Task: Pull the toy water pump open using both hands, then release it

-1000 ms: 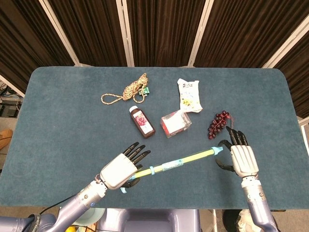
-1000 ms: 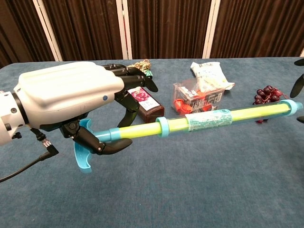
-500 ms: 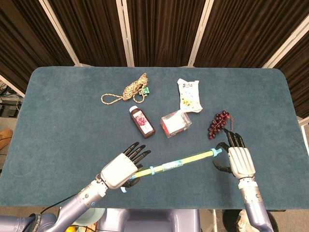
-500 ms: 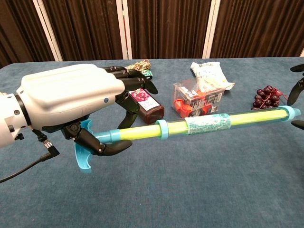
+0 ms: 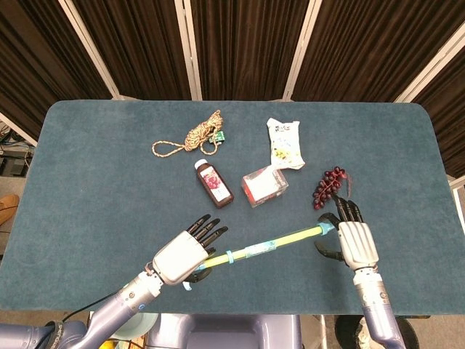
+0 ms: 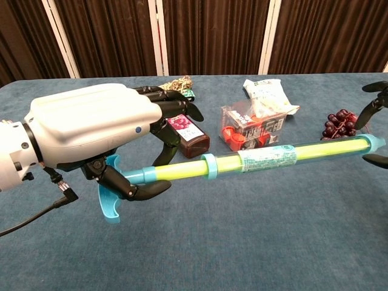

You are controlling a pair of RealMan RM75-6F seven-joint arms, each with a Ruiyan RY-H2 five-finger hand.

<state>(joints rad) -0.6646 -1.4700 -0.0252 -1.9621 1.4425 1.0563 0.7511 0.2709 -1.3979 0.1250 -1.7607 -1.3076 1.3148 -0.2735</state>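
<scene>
My left hand [image 6: 91, 130] grips the pump [image 6: 254, 159] handle; right hand [image 5: 352, 240] fingers spread, just off the far tip.

Right robot hand [image 5: 349, 241] nearer the pump [image 5: 270, 245] tip, perhaps touching.

The long toy water pump [image 6: 260, 159] shows as glossy clear plastic over a yellow-green core, with opaque light-blue plastic collar and T-handle and a printed paper-like label around its middle. The left hand [image 6: 97, 130] wears a smooth, satin pale-grey shell, its fingers [image 6: 176, 109] in matt black plastic; the right hand [image 5: 349, 238] has the same grey back and black fingers. The blue-green table covering [image 5: 94, 174] looks like matt, felt-like cloth. The braided tan rope [image 5: 190, 137] looks rough and fibrous. The white snack pouch [image 5: 285, 143] is crinkled and shiny, the small clear box [image 5: 264, 185] glossy plastic, the dark-red bottle [image 5: 213, 183] smooth, the dark-red grape bunch [image 5: 329, 185] glossy.
</scene>
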